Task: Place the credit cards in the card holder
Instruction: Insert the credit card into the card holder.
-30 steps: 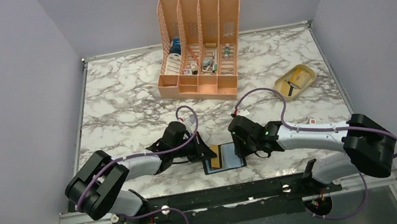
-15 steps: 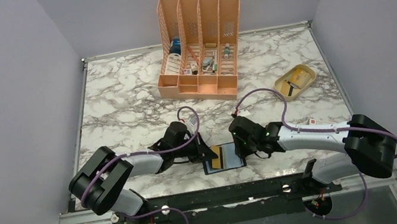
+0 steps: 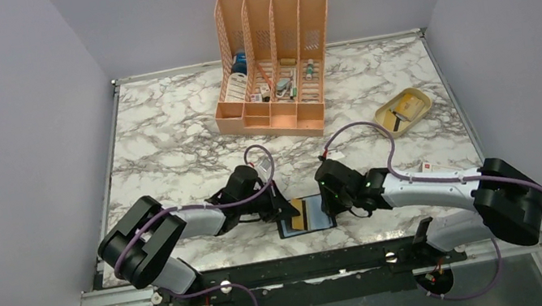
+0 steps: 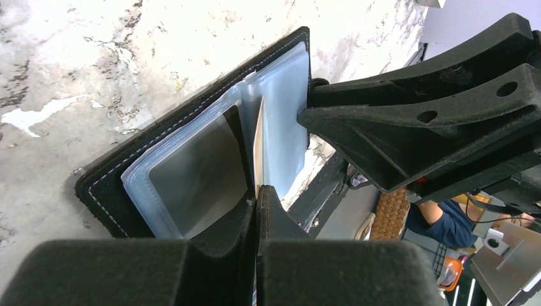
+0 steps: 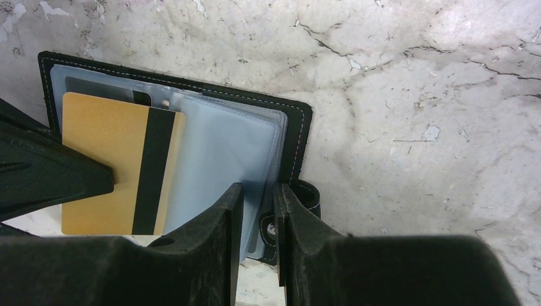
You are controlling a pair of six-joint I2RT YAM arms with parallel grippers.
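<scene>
Left wrist: my left jaws pinch the gold credit card [image 4: 259, 153] edge-on; ahead, my right jaws clamp the card holder [image 4: 191, 172].

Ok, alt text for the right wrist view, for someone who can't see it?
A gold card with a black stripe is held by the left gripper, coming in from the left, over the clear pockets of the open black card holder on the marble table. In the foreground, the right gripper clamps the holder's right edge.
</scene>
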